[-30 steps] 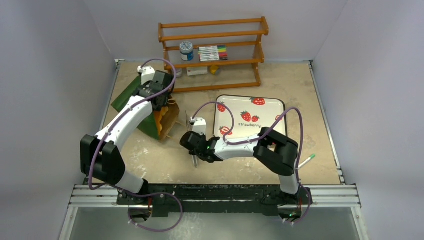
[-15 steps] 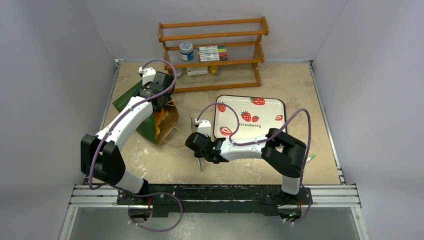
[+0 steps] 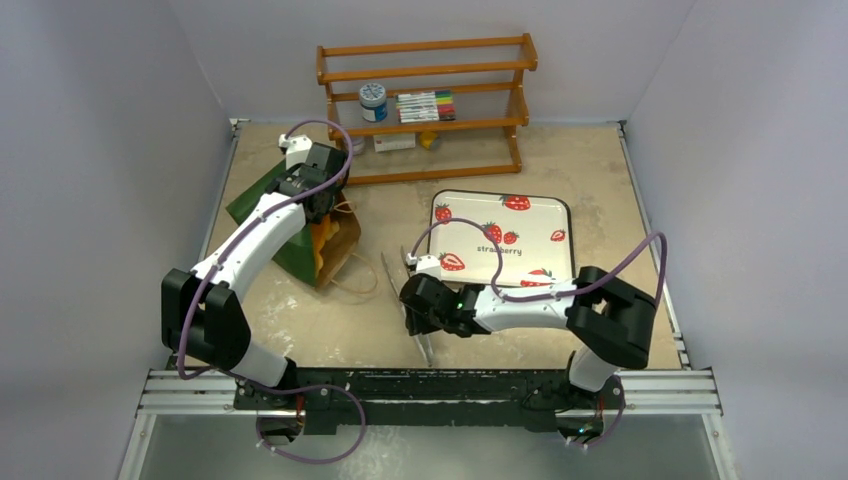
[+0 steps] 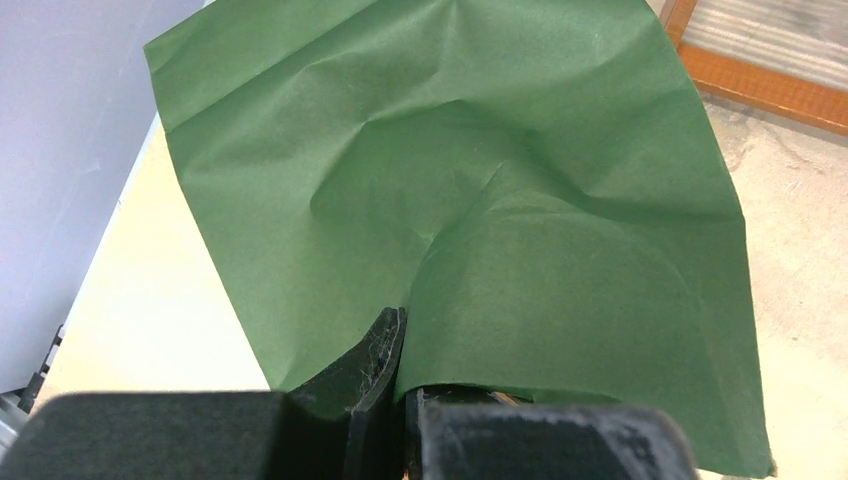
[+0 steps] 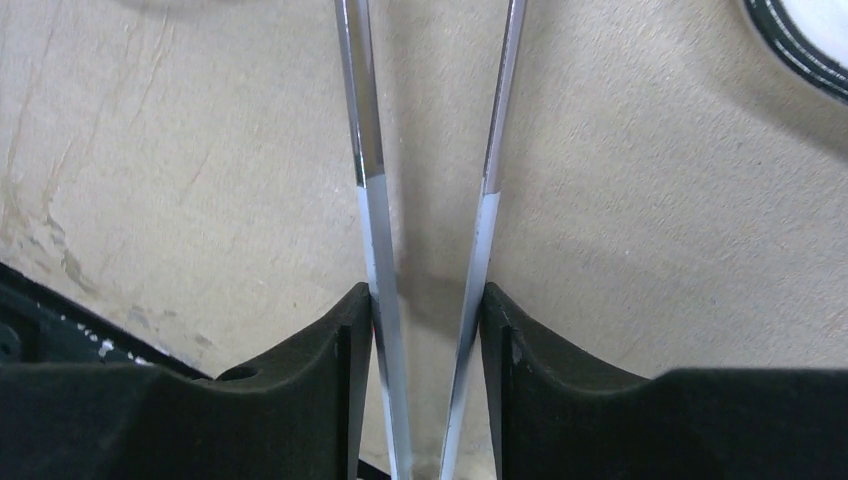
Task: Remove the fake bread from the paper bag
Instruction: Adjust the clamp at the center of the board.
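The dark green paper bag (image 3: 268, 212) lies at the left of the table, its brown mouth facing right. Orange fake bread (image 3: 322, 240) shows inside the mouth. My left gripper (image 3: 318, 205) is shut on the bag's upper edge. In the left wrist view the green paper bag (image 4: 480, 180) fills the frame and is pinched at my left gripper (image 4: 408, 330). My right gripper (image 3: 417, 312) holds metal tongs (image 3: 392, 275) low over the table, near the front edge. In the right wrist view the tongs (image 5: 365, 150) spread between my right gripper (image 5: 427, 300), each arm against a pad.
A white tray (image 3: 570, 215) printed with strawberries lies right of centre; its corner (image 5: 800, 40) shows in the right wrist view. A wooden rack (image 3: 425, 125) with a jar and markers stands at the back. The bag's string handle (image 3: 355, 285) trails on the table.
My right arm has drawn back towards the near edge and to the right with the tongs. The left arm and the bag have not moved.
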{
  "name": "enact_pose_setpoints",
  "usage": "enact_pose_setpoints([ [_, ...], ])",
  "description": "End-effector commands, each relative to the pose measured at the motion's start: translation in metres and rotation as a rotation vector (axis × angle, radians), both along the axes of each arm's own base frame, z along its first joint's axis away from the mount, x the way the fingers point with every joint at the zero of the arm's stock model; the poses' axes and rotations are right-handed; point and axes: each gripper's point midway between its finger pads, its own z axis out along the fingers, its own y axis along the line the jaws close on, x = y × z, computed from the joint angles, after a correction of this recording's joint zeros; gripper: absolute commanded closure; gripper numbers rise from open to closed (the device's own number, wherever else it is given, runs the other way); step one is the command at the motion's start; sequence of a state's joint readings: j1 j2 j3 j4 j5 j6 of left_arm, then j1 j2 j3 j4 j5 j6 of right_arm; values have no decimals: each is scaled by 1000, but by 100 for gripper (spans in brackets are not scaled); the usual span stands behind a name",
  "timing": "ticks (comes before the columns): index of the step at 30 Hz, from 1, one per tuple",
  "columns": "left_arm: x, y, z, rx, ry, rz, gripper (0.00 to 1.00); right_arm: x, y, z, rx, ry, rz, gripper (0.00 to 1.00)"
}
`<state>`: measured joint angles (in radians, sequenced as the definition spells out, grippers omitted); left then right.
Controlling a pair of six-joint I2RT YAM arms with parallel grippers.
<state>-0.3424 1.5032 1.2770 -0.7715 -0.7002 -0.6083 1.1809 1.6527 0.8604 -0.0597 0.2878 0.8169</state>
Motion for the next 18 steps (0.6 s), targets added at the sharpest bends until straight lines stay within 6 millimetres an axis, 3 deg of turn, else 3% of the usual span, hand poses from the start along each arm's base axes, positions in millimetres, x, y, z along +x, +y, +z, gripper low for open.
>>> enact_pose_setpoints([
  [1,6,-5,10,-38,-44,-17,100,-16,-9,1,-11,44,79,57],
  [8,7,-10,15,-56,-49,-59,100,-19,-6,36,75,12,112,60],
  [18,3,-11,12,-55,-27,-90,100,-25,-12,104,195,-33,134,61],
])
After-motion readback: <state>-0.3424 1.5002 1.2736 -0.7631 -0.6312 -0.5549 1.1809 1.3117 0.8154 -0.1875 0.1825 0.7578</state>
